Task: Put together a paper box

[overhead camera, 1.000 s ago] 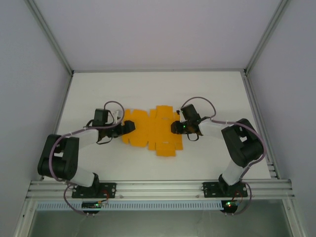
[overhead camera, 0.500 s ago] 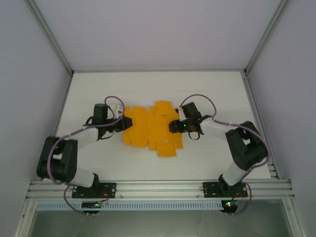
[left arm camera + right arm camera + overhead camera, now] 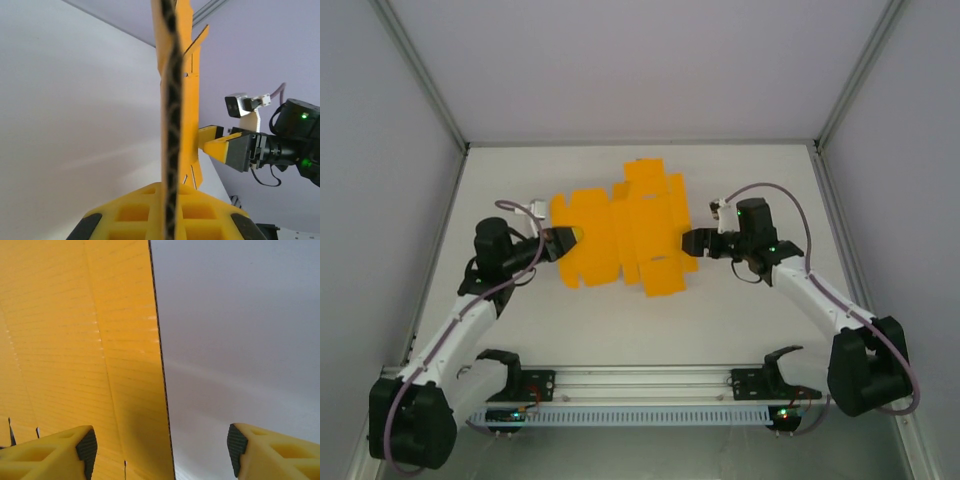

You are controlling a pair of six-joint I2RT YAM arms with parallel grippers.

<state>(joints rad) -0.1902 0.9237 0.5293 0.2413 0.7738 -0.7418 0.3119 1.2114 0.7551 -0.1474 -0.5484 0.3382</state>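
Left claw [image 3: 568, 237] pinching paper box [image 3: 620, 230] edge | right claw [image 3: 691, 243] spread around opposite edge

I count one paper box [image 3: 620, 235], a single flat orange sheet. Two arms [image 3: 470, 310] flank it, carrying two grippers: the left gripper [image 3: 568, 238] and the right gripper [image 3: 691, 243]. Two yellow fingers [image 3: 50, 452] each, four altogether. One white table [image 3: 750, 180].

no readable text, labels or numbers

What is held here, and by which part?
The sheet, by its left edge, in the left end effector; right end effector open astride its right edge.
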